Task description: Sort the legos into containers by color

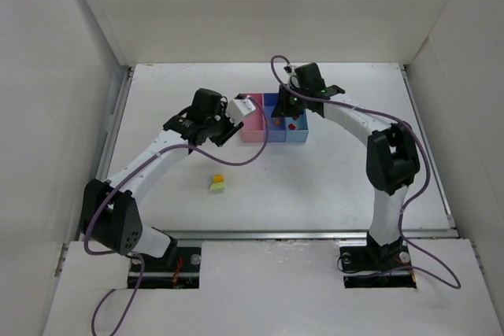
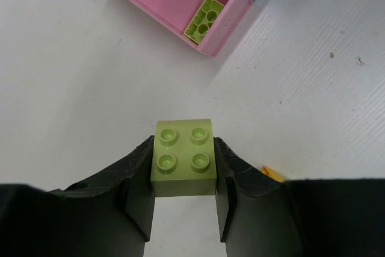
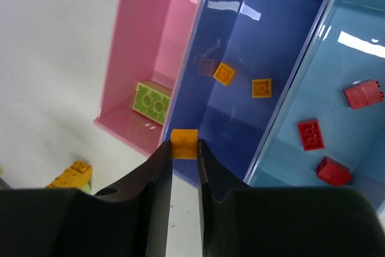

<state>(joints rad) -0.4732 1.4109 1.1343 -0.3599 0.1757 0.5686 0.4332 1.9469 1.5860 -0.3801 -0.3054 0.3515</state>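
Left wrist: lime brick [image 2: 183,157] between jaws

Bright, even light falls from overhead, leaving the white tabletop [image 1: 331,179] nearly washed out, and the shadows on it are soft and faint. White glare streaks the dark-blue bin [image 3: 231,7] and the light-blue bin [image 3: 361,43]. The left end effector [image 2: 183,145] and right end effector [image 3: 183,144] show as near-black, featureless shapes. The green brick [image 2: 183,161] and orange brick [image 3: 184,142] they clamp are sharp.

I count three bins [image 3: 144,58], three red bricks [image 3: 310,135], three orange [image 3: 261,88], one yellow [image 3: 72,174], two lime [image 2: 183,156], perhaps three.
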